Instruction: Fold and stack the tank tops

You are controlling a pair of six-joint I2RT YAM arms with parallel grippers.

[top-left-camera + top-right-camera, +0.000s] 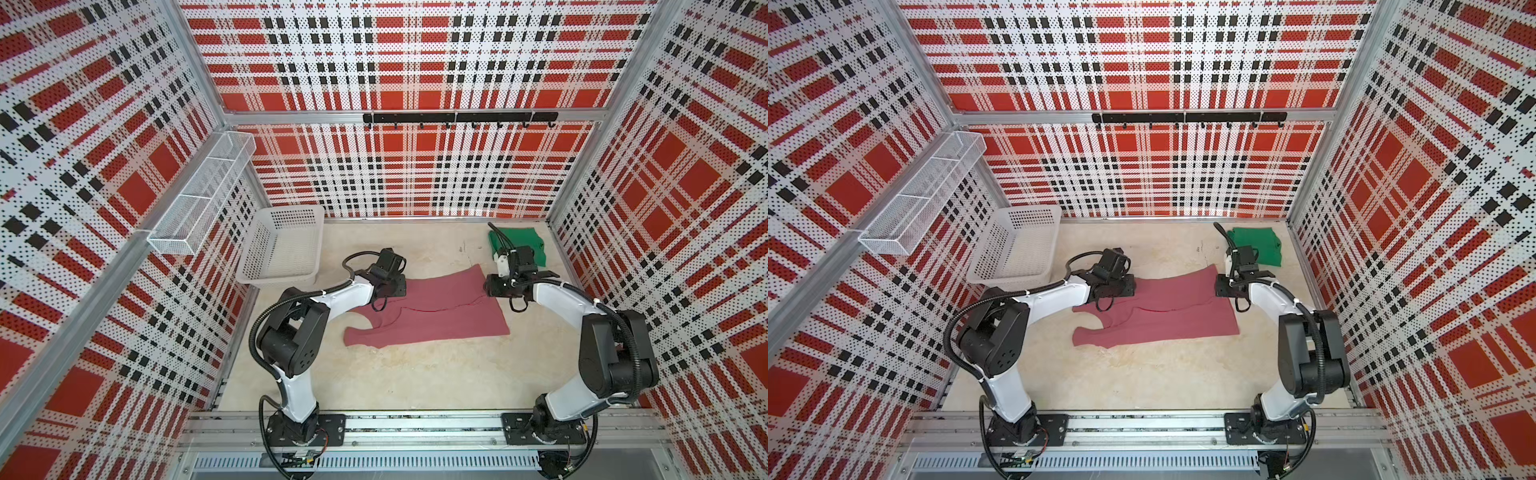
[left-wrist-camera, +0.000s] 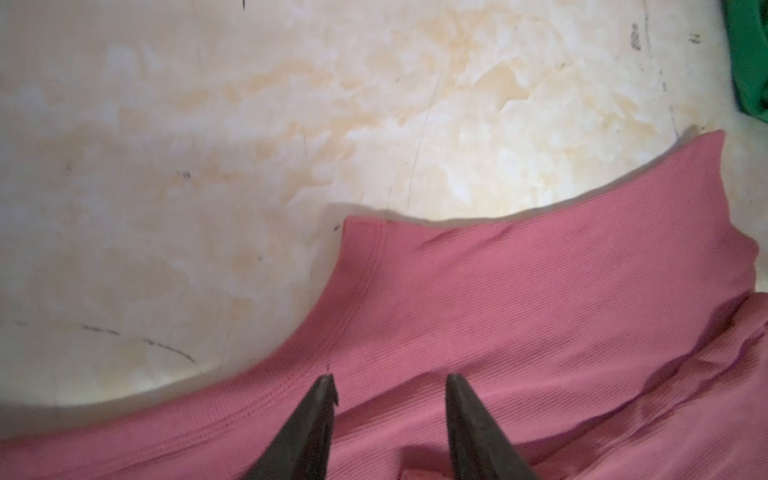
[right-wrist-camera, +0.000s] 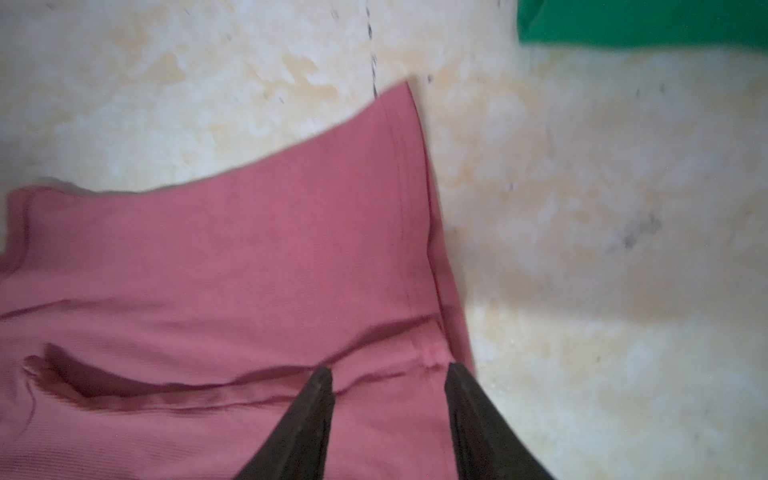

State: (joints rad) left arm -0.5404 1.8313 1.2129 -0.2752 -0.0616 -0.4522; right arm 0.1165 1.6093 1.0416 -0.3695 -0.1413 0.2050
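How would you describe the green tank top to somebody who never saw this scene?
Find the beige table and look at its far right corner. The green tank top lies there as a compact bundle. Unlike the pink tank top spread out mid-table, it is bright green and small.

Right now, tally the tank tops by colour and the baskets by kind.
Pink tank top: 1
Green tank top: 1
White plastic basket: 1
Wire wall basket: 1
Total: 4
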